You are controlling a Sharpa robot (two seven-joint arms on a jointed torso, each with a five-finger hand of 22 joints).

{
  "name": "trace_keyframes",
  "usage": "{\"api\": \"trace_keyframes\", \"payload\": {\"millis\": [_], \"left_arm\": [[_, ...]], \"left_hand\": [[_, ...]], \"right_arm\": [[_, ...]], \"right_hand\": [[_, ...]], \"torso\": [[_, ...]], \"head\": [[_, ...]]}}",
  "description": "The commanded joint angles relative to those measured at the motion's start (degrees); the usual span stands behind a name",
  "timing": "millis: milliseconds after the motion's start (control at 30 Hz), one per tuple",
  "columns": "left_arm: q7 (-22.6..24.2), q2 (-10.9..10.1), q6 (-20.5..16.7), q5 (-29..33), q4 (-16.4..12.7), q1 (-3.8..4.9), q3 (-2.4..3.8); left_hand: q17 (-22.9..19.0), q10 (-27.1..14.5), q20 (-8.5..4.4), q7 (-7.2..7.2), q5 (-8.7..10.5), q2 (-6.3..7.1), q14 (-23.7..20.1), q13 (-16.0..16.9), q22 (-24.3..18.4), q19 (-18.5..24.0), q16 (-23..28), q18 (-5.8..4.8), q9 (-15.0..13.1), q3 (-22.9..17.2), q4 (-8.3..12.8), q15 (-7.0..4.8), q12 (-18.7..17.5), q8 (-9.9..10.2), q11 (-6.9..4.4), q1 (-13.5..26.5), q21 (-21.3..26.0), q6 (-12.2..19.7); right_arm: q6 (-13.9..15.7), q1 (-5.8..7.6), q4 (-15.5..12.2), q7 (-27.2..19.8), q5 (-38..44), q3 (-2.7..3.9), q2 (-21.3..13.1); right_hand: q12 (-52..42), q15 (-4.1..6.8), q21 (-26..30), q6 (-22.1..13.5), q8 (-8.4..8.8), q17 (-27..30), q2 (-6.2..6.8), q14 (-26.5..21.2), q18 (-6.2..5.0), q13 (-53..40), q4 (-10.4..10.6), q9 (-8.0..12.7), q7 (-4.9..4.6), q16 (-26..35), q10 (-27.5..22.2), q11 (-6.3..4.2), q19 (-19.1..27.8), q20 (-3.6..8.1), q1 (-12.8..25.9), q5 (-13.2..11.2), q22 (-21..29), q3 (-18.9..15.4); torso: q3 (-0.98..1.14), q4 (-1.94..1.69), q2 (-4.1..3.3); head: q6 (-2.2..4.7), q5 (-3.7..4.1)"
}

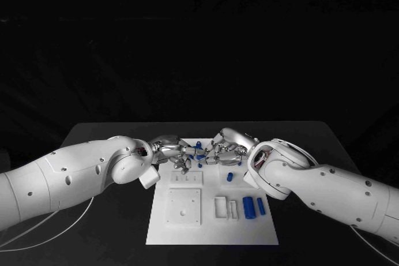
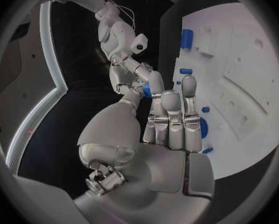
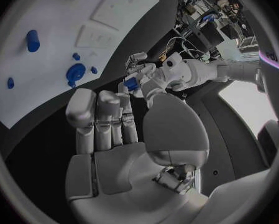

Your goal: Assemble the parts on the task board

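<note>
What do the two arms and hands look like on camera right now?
Both arms are glossy white rounded shells with small dark dots. The left hand and right hand are silver metal with segmented fingers. Thin pale cables trail beneath each arm.

I see a black flat table (image 1: 108, 220). One white rectangular task board (image 1: 212, 234) lies on its middle, stopping short of the near edge.

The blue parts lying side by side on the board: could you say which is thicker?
The blue cylinder nearer the middle of the board; the blue pin beside it, toward the edge, is slimmer.
</note>
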State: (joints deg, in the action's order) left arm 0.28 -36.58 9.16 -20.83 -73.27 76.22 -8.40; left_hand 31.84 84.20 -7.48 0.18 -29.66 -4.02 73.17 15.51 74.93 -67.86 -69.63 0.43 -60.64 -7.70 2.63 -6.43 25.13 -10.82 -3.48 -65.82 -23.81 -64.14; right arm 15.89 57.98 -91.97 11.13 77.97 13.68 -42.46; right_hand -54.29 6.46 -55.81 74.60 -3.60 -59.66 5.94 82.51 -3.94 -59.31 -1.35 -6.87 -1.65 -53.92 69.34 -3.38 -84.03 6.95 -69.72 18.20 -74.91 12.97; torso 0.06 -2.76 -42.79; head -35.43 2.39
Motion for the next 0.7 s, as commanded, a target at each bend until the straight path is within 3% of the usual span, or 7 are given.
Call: {"api": "trace_keyframes", "payload": {"millis": [33,133,200,367,533,700], "left_arm": [[0.19,0.04,0.55,-0.91,-0.22,-0.01,0.05],[0.13,0.01,0.75,-1.48,-0.27,-0.01,0.05],[0.10,0.00,0.81,-1.82,-0.32,-0.01,0.05],[0.02,-0.03,0.48,-2.88,-0.45,-0.01,0.05],[-0.23,-0.05,-0.82,-5.12,-0.49,-0.01,0.05],[-1.09,-0.08,-2.93,-8.84,-0.49,-0.03,0.05]], "left_hand": [[-0.09,-0.36,-0.06,-0.22,-0.36,-0.43,-0.19,0.08,1.16,0.31,-0.30,-0.41,0.01,-5.60,6.02,-0.05,0.38,-0.38,-0.12,-0.22,-0.11,0.50],[-0.13,-0.30,-0.08,-0.20,-0.33,-0.42,-0.20,0.01,1.17,0.42,-0.46,-0.43,0.99,-5.61,6.29,0.00,0.37,-0.86,-0.13,-0.22,-0.31,0.47],[-0.16,-0.30,-0.08,-0.21,-0.39,-0.43,-0.18,0.01,1.15,0.40,-0.44,-0.38,0.98,-5.63,6.37,-0.07,0.37,-0.99,-0.13,-0.33,-0.33,0.56],[-0.16,-0.24,-0.09,-0.20,-0.45,-0.40,-0.16,0.01,1.16,0.38,-0.45,-0.37,1.02,-5.66,6.49,-0.08,0.39,-1.07,-0.15,-0.43,-0.37,0.56],[-0.18,-0.14,-0.14,-0.19,-0.74,-0.32,-0.02,-0.01,1.16,0.29,-0.48,-0.33,1.17,-5.76,6.69,-0.13,0.39,-1.14,-0.18,-0.51,-0.46,0.51],[-0.26,0.07,-0.20,-0.23,-0.93,-0.27,0.24,-0.07,1.16,0.14,-0.40,-0.29,1.40,-5.88,6.89,-0.18,0.34,-1.26,-0.25,-0.43,-0.61,0.36]], "right_arm": [[0.84,-0.07,0.45,1.03,0.66,0.02,-0.26],[1.48,-0.08,0.82,1.15,0.32,0.02,-0.38],[2.04,-0.08,1.10,1.14,-0.20,0.02,-0.48],[3.50,-0.08,1.79,0.56,-1.79,0.02,-0.80],[3.67,-0.08,2.04,-0.65,-3.31,0.04,-1.54],[2.86,-0.08,2.02,-1.86,-4.73,0.10,-2.72]], "right_hand": [[0.88,-0.21,0.56,1.18,-0.03,0.17,0.26,0.30,0.90,0.52,0.21,0.23,1.08,0.45,-0.46,0.27,-1.14,0.42,0.24,0.25,-7.05,-0.42],[4.07,-0.59,3.16,-0.40,-0.01,1.73,0.95,-0.72,0.68,2.97,0.81,0.81,0.31,2.70,-2.94,0.82,-0.51,0.15,0.49,0.73,-6.44,-1.20],[5.43,-1.15,5.25,-3.92,0.00,2.69,1.68,-1.43,0.43,4.20,1.46,1.84,-1.10,4.06,-4.29,1.67,-0.04,-0.26,0.78,1.04,-5.96,-2.48],[5.56,-2.41,8.73,-10.86,-0.08,3.93,2.26,-2.89,-0.49,5.51,2.75,3.07,-3.50,5.67,-5.79,3.29,0.42,-1.55,-0.42,0.62,-5.31,-6.34],[5.10,-3.13,11.89,-14.92,-0.03,4.58,2.02,-3.73,-1.30,7.91,3.29,3.12,-4.52,5.80,-6.82,4.05,0.64,-2.49,-2.29,1.86,-4.96,-10.56],[4.05,-3.21,13.12,-15.33,0.00,5.06,1.94,-4.01,-1.40,9.85,3.41,3.14,-4.65,5.48,-7.40,4.13,0.44,-2.62,-3.61,3.63,-5.00,-12.42]], "torso": [[0.04,0.02,-0.03],[0.03,0.07,-0.01],[0.03,0.07,0.00],[0.03,0.03,-0.01],[0.01,-0.03,0.03],[0.06,0.04,0.02]], "head": [[0.02,0.00],[0.00,-0.02],[0.01,-0.01],[0.10,-0.01],[0.09,-0.14],[0.11,-0.25]]}}
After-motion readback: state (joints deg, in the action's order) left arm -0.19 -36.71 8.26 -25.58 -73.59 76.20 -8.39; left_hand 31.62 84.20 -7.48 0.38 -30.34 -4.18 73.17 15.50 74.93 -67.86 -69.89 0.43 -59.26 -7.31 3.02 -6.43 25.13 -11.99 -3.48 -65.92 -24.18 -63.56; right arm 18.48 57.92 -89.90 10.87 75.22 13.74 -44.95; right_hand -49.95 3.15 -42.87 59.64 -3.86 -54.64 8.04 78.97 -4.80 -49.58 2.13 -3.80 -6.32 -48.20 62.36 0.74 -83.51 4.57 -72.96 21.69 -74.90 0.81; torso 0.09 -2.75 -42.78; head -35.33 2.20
